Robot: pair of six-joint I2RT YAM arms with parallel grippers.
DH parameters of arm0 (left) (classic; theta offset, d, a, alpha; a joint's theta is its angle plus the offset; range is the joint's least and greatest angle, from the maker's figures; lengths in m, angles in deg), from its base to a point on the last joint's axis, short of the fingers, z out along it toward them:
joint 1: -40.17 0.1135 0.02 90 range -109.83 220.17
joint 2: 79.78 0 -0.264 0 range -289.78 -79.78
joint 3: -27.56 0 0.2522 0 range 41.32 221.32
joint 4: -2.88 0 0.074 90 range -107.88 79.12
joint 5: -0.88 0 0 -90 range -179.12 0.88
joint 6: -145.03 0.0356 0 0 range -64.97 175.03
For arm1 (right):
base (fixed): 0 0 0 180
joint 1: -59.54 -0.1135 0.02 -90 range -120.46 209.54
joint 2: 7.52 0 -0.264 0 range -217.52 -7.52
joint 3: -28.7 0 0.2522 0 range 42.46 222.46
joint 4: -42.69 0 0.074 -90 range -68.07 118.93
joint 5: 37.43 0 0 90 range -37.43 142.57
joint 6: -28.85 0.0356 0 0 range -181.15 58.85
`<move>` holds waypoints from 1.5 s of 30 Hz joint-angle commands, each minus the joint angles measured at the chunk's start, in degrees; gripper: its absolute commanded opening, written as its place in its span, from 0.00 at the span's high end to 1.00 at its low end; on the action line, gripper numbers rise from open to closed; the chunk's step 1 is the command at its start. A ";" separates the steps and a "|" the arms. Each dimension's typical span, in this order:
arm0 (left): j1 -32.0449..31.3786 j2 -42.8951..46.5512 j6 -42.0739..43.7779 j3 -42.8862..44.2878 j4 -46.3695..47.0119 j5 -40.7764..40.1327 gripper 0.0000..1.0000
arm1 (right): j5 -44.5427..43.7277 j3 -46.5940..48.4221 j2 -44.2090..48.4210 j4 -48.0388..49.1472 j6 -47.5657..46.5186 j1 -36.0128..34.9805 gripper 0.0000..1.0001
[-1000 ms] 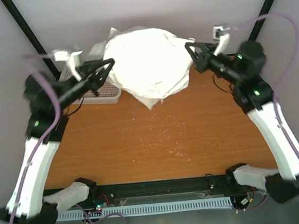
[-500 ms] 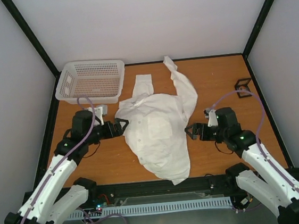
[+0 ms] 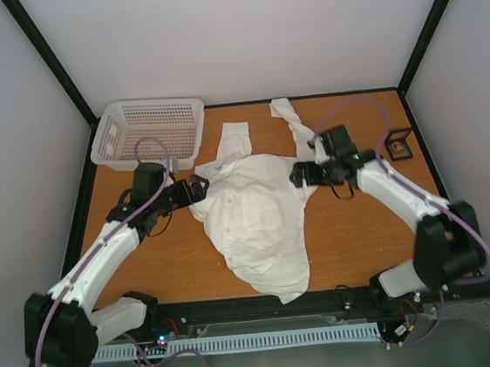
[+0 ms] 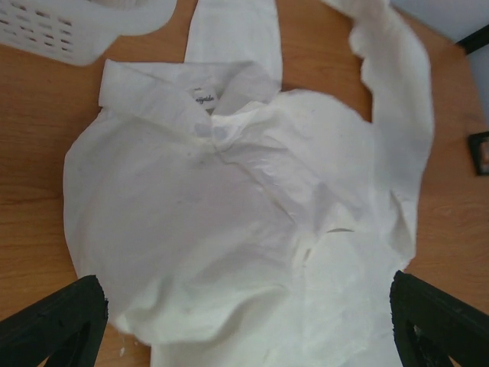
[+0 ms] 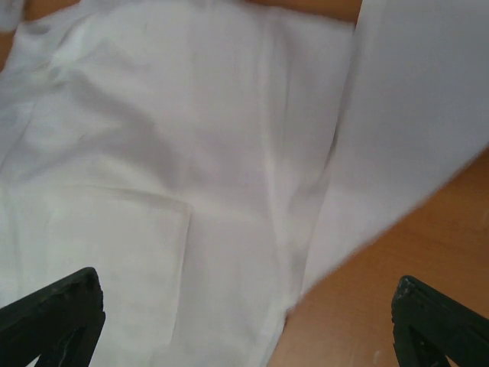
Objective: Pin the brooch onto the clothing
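The clothing, a white collared shirt (image 3: 257, 213), lies spread face up mid-table, its sleeves reaching toward the back. My left gripper (image 3: 195, 189) stands open beside its left shoulder, and the left wrist view shows the collar (image 4: 200, 95) and the chest between my wide-apart fingers (image 4: 53, 321). My right gripper (image 3: 300, 175) stands open at the shirt's right edge, over the white cloth (image 5: 191, 153) near the chest pocket (image 5: 92, 260). The brooch (image 3: 398, 144), a tiny reddish-brown disc, sits inside a small black open frame at the far right.
A white perforated basket (image 3: 148, 132) stands at the back left corner. The black frame (image 4: 481, 153) shows at the right edge of the left wrist view. Bare orange tabletop (image 3: 364, 232) lies either side of the shirt. Black posts and grey walls enclose the table.
A second ago both grippers held the bunched shirt up at the back. Now it lies flat, both grippers stand open, and the right arm has swung back toward the shirt's right shoulder.
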 commanded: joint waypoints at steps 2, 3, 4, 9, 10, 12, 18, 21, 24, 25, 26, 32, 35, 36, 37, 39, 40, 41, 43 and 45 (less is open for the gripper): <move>1.90 -10.33 6.89 6.77 1.88 7.83 0.00 | -13.29 17.56 -17.25 -4.89 -6.92 0.13 0.00; 1.99 -12.07 7.63 6.82 2.34 9.76 0.00 | -15.20 19.83 -20.41 -5.39 -6.81 0.09 0.00; 2.10 -13.78 8.10 6.91 2.59 11.44 0.00 | -15.89 21.98 -23.16 -5.60 -6.76 0.09 0.00; 2.11 -17.92 5.47 2.82 6.15 21.54 0.04 | -10.96 28.37 -32.55 -3.18 -5.66 0.09 0.03; 2.11 -18.04 4.24 1.17 7.78 23.40 0.06 | -8.75 28.35 -33.75 -1.82 -5.60 0.09 0.06; 2.04 -18.59 1.57 -2.01 10.23 26.90 0.10 | -5.49 27.77 -36.23 -0.15 -5.04 0.09 0.20; -0.09 -18.65 -1.15 -7.49 13.72 32.13 0.20 | -10.65 10.91 -31.05 7.65 2.33 0.85 0.47; -1.14 -17.97 -1.33 -9.75 13.69 32.93 0.20 | -11.13 -4.15 -22.61 13.34 8.23 3.36 0.49; -1.31 -16.98 -1.13 -11.36 13.45 33.53 0.16 | -9.40 -17.44 -11.69 17.83 14.35 4.35 0.49; -1.28 -16.36 -0.65 -10.95 12.51 33.00 0.16 | -8.23 -21.02 -8.22 19.04 15.71 4.37 0.49; -1.24 -15.32 -0.09 -10.29 11.54 31.77 0.15 | -5.92 -23.84 -4.23 20.59 16.25 4.37 0.49; -1.10 -0.96 2.73 -5.51 7.60 17.20 0.00 | -5.52 -17.12 7.90 17.08 1.53 -0.66 0.00; -0.76 3.84 4.74 -3.52 6.20 7.28 0.00 | -2.96 -7.38 1.68 14.79 -7.19 -1.96 0.00; -0.65 4.46 5.58 -2.63 5.70 5.07 0.00 | -2.34 -4.04 -1.67 13.39 -9.33 -2.25 0.00; -0.62 4.59 6.37 -1.70 5.41 3.45 0.00 | -1.65 -0.61 -6.35 12.23 -11.58 -2.71 0.00; -0.53 4.26 7.00 -0.42 4.86 1.54 0.00 | -1.04 5.59 -13.03 10.34 -15.72 -3.81 0.00; -0.53 3.77 7.16 -0.07 4.83 1.43 0.00 | -0.91 8.88 -16.51 8.96 -17.17 -4.29 0.00; -0.53 3.34 7.24 0.13 4.90 1.61 0.00 | -1.30 12.49 -19.74 7.02 -18.28 -4.83 0.00; -0.44 2.60 7.09 0.18 4.87 2.39 0.00 | -2.02 19.53 -26.33 3.00 -20.46 -5.70 0.02; -0.44 1.85 7.21 0.12 4.71 3.34 0.00 | -0.91 25.42 -31.68 -0.48 -22.36 -6.25 0.08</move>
